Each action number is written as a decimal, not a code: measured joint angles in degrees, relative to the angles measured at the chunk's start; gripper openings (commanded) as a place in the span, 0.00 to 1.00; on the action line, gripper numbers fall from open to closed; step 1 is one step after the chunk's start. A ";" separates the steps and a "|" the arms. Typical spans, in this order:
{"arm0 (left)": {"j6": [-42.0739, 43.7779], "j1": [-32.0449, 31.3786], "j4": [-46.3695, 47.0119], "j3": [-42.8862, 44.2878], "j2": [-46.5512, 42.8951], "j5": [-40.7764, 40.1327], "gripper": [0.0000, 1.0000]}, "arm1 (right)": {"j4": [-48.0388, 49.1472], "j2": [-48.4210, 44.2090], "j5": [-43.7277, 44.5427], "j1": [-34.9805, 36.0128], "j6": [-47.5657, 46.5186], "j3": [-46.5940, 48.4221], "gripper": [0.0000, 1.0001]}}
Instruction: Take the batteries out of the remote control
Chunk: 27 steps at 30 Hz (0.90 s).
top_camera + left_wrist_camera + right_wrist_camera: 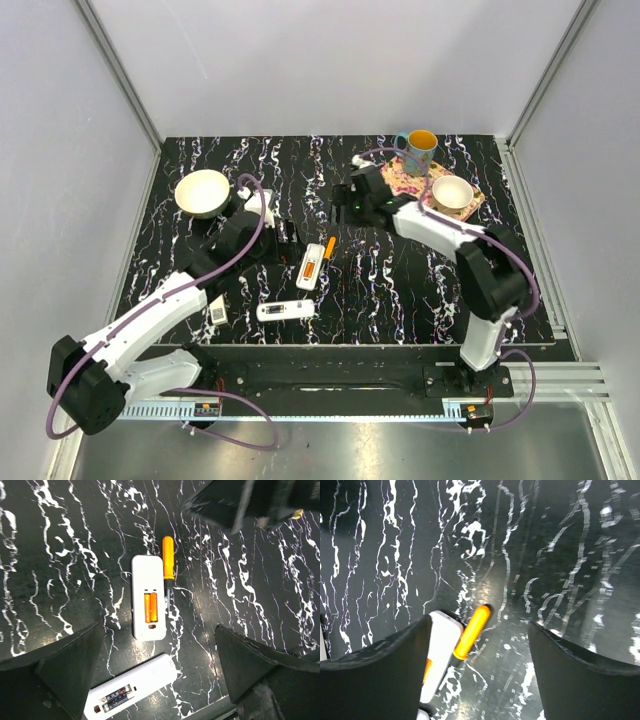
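Note:
A white remote lies back up with its compartment open and two orange batteries side by side inside. It also shows in the top view and the right wrist view. An orange-handled tool lies against its right edge. A second white remote lies nearer, its open compartment dark; I cannot tell what it holds. My left gripper hovers left of the first remote, open and empty. My right gripper hovers beyond it, open and empty, with the tool on the table below and nearer.
A white bowl stands at the back left. A yellow-lined mug and a small cup stand on a patterned mat at the back right. A small white piece lies left of the second remote.

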 measured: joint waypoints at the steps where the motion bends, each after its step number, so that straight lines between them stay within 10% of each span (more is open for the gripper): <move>1: -0.02 -0.70 -0.44 0.33 -0.44 -1.66 0.99 | -1.11 2.45 0.44 1.18 0.33 2.38 0.73; 20: 0.20 -2.58 -5.46 0.57 -5.42 -11.26 0.99 | -14.95 19.93 3.34 6.32 4.15 16.48 0.48; 27: 0.20 -2.58 -5.66 0.48 -7.10 -13.18 0.99 | -14.23 20.94 2.03 6.32 4.94 17.16 0.05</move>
